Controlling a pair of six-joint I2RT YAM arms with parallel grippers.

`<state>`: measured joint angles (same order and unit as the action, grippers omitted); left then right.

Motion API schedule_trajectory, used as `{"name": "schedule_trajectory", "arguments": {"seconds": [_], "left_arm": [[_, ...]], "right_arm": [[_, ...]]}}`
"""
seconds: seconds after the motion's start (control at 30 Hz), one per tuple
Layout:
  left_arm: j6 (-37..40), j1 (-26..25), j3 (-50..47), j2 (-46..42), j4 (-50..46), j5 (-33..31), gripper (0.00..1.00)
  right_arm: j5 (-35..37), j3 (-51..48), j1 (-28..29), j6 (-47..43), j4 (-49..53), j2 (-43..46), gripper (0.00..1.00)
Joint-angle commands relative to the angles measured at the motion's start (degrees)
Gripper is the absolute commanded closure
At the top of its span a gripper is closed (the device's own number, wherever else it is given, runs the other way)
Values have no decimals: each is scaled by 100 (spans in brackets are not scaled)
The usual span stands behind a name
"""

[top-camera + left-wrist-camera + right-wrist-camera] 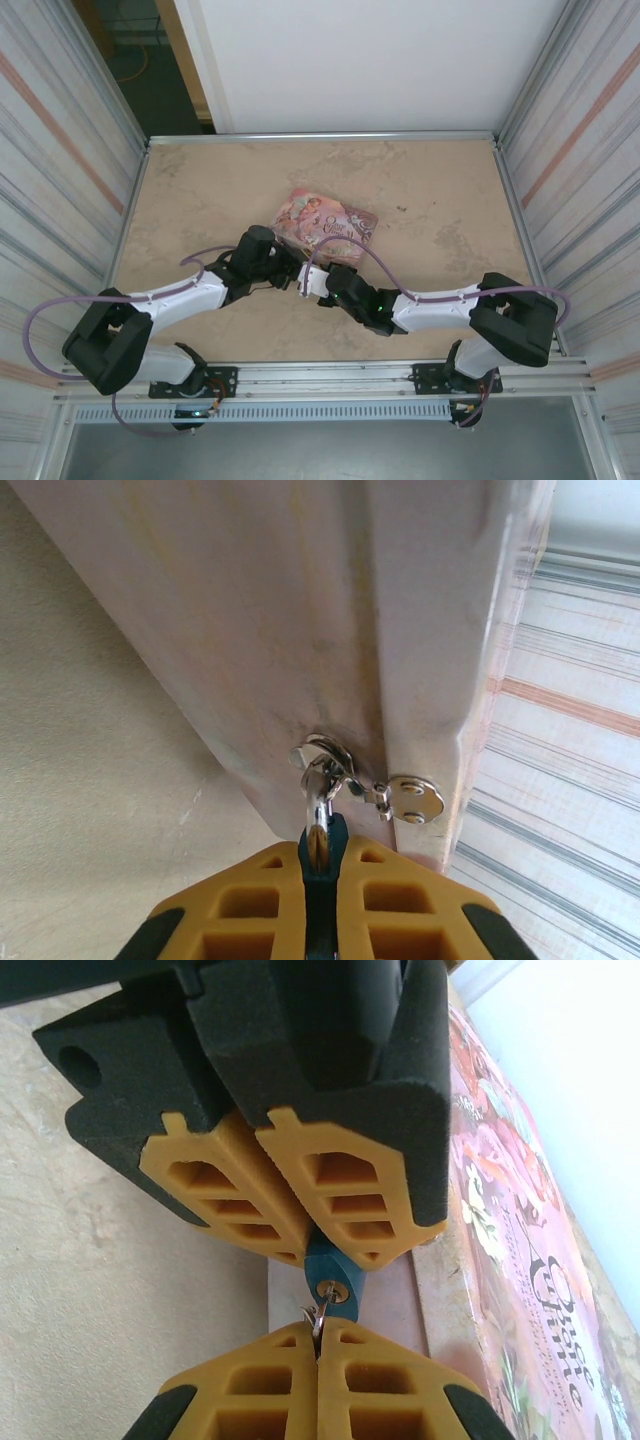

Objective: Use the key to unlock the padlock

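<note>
Arms from both sides meet close to the middle of the tan, mottled tabletop, just in front of a pink, rectangular illustrated tin box. The left gripper and the right gripper come nearly tip to tip at the tin's near edge.

In the left wrist view, the left gripper has its yellow, ribbed fingers pressed together on a small padlock with a blue-teal body and a thin silvery shackle. Only a narrow strip of teal shows between the pads. The shackle rises from the body and passes through a silvery metal loop on the tin's pale side wall, next to a small round metal plate.

In the right wrist view, the left gripper reaches down from above, and the lower end of the padlock sticks out below its pads, with a small round keyhole facing the camera. Directly beneath, the right gripper is fully closed, pinching a slim silvery metal key at its fingertips. The key touches the padlock's lower end beside the keyhole; whether it is seated inside I cannot tell. The tin's pink printed lid runs along the right.
</note>
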<state>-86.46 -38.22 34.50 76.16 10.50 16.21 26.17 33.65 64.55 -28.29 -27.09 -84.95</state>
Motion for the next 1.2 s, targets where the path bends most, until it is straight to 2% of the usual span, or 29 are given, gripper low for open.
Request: {"name": "schedule_trajectory", "arguments": {"seconds": [0.0, 0.43, 0.87, 1.17], "left_arm": [[-78, -53, 65, -85, 488, 290, 100], [-239, -277, -143, -67, 661, 67, 100], [-692, -1134, -442, 28, 930, -721, 100], [-852, -1581, -377, 543, 1332, -907, 100]], "right_arm": [[99, 190, 33, 387, -417, -66, 99], [-33, 109, 31, 1499, -342, 9, 100], [-124, -450, 31, 2039, -481, 150, 100], [-218, -842, 32, 2376, -366, 376, 100]]}}
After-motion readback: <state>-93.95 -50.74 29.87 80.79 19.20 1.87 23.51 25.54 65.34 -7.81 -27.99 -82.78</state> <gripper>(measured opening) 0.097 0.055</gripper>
